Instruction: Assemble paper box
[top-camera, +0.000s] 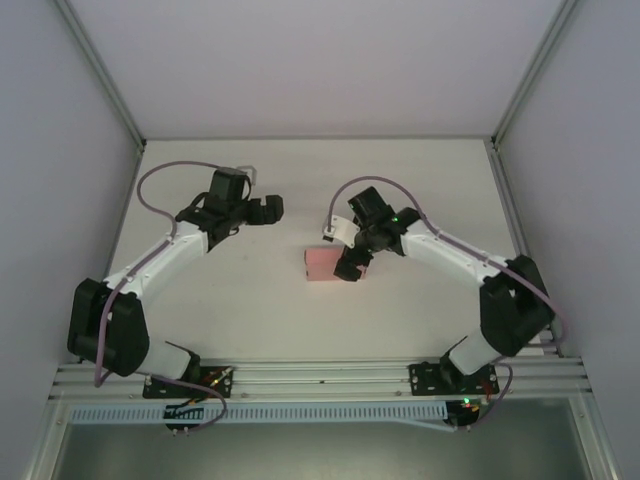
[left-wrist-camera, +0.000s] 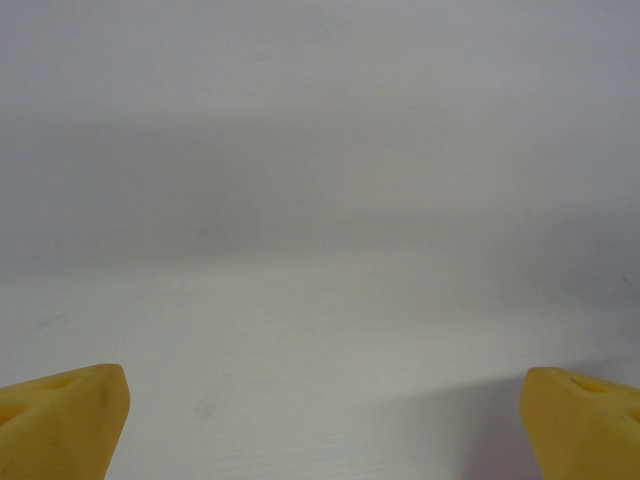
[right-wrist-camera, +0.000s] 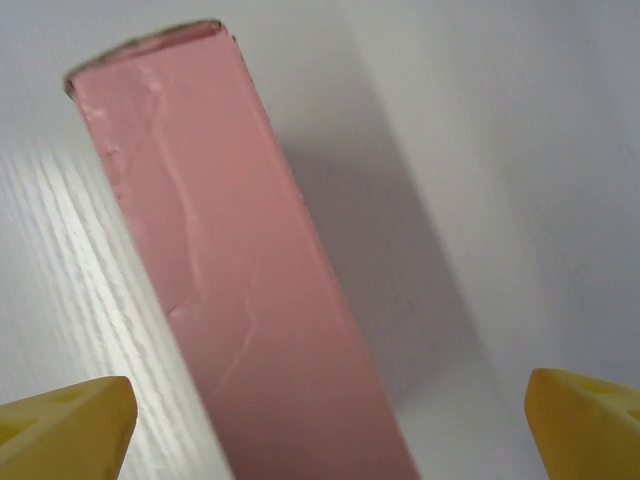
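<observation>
Right fingers (right-wrist-camera: 62, 430) gape — paper box (right-wrist-camera: 240, 280) lies between.

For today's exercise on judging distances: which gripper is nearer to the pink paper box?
Right. The right gripper hangs over the right edge of the pink paper box, jaws open. The left gripper sits off to the box's left and farther back, also open.

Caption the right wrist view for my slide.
Right hand open over the pink box on the white table.
</observation>
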